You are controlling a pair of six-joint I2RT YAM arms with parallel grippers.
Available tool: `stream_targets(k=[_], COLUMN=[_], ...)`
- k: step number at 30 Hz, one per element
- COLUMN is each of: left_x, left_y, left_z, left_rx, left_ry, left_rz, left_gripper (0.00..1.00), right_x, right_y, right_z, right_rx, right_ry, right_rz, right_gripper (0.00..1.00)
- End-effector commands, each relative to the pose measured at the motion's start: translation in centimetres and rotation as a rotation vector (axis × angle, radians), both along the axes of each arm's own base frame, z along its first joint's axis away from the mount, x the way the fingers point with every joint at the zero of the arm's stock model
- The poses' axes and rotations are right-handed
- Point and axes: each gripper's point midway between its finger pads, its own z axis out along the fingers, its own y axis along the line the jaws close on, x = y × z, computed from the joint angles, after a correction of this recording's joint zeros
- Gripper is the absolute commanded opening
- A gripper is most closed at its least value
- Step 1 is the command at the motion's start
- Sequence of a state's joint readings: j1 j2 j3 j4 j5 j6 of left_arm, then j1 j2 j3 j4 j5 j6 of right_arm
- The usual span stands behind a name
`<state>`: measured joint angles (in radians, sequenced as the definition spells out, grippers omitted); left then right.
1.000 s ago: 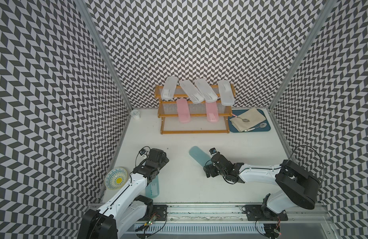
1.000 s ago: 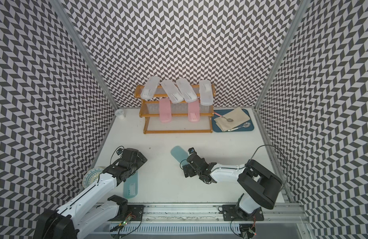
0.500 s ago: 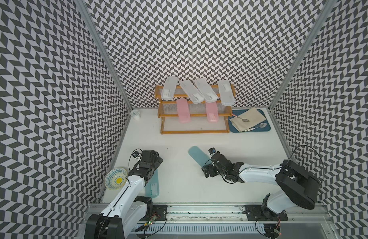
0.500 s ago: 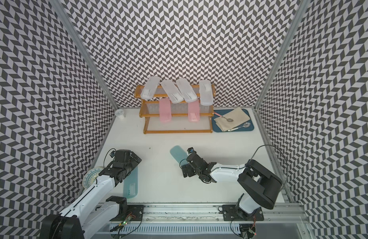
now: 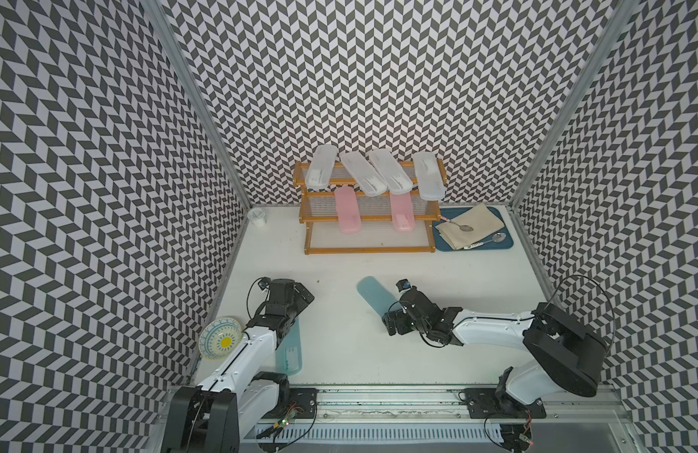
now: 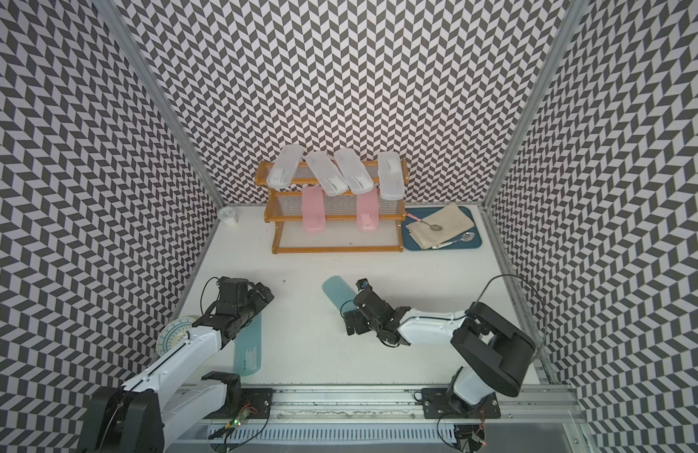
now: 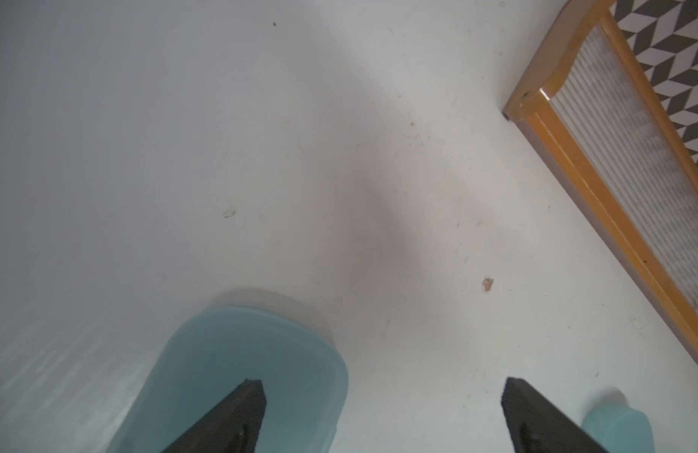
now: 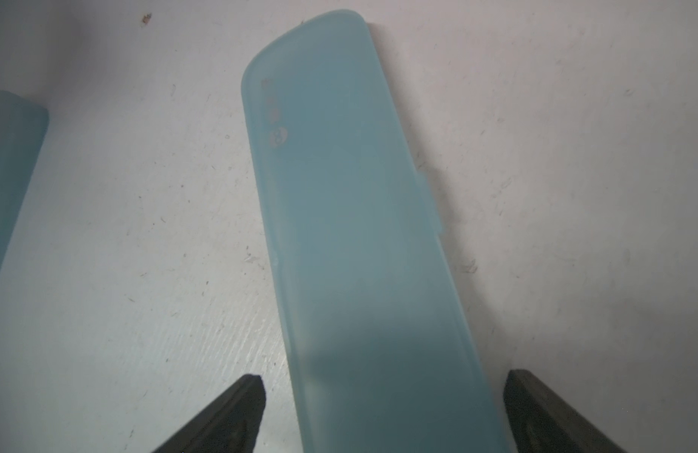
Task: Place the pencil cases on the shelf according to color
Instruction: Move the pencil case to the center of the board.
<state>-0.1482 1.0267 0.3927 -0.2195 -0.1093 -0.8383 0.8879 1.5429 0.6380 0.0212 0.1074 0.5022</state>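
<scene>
Two teal pencil cases lie on the white table. One [image 5: 373, 296] runs between the fingers of my open right gripper [image 5: 392, 319], which straddles its near part [image 8: 359, 235] without touching it. The other [image 5: 290, 353] lies under my left arm. My open left gripper [image 7: 382, 382] hovers at its far end [image 7: 261, 345], one finger over it and one over bare table. On the shelf [image 5: 369, 250] at the back, several white cases [image 5: 390, 176] rest on the top tier and two pink ones [image 5: 348, 210] on the middle tier.
A blue tray [image 5: 443, 241] with a beige cloth and spoons sits right of the shelf. A patterned bowl [image 5: 220, 344] lies by the left wall beside my left arm, and a small white cup [image 5: 257, 216] stands in the back left corner.
My left wrist has swung slightly left over the near teal case. The right gripper has barely moved. Both stay open.
</scene>
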Motion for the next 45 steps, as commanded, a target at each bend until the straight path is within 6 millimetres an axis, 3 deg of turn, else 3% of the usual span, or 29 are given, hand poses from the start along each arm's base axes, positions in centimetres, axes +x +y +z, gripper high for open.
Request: stream_targets(k=[1, 6, 10, 14, 19, 24, 29, 36, 41, 45], left_x=[-5.0, -4.8, -4.4, -4.6, -4.9, -5.2, -5.9, -6.9, -7.2, -5.4], left_y=[-1.0, 1.1, 2.7, 4.3, 5.0, 3.2, 1.8, -2.2, -4.3, -5.3], left_z=[-4.2, -1.7, -0.1, -0.7, -1.8, -3.2, -3.2, -3.4, -4.3, -3.7], left_rx=[-0.018, 0.017, -0.017, -0.078, -0.114, -0.196, -0.208, -0.209, -0.104, 0.069], left_ry=[0.226, 0.161, 0.092, 0.061, 0.090, 0.117, 0.121, 0.123, 0.172, 0.218], left_rz=[-0.023, 0.098, 0.197, 0.292, 0.309, 0.256, 0.216, 0.096, -0.027, -0.145], left_gripper=[0.99, 1.00, 1.00, 0.99, 1.00, 0.99, 0.99, 1.00, 1.00, 0.99], right_x=[0.7, 0.1, -0.2, -0.5, -0.1, 0.4, 0.7, 0.7, 0.7, 0.8], right_y=[-0.6, -0.2, -0.2, 0.1, 0.6, 1.2, 1.5, 0.2, -1.7, -2.5], right_z=[1.4, 2.9, 2.9, 2.3, 1.6, 1.3, 1.8, 0.8, -0.5, -0.3], right_rx=[0.032, 0.091, 0.083, 0.097, 0.093, 0.088, 0.089, 0.030, -0.002, 0.003], right_ry=[-0.023, -0.054, -0.046, -0.033, -0.030, -0.026, -0.026, -0.023, 0.011, 0.024], right_rz=[-0.044, 0.012, 0.029, 0.046, 0.046, 0.046, 0.046, 0.020, -0.024, -0.047], right_gripper=[1.00, 0.99, 1.00, 0.99, 0.99, 0.99, 0.99, 0.99, 1.00, 1.00])
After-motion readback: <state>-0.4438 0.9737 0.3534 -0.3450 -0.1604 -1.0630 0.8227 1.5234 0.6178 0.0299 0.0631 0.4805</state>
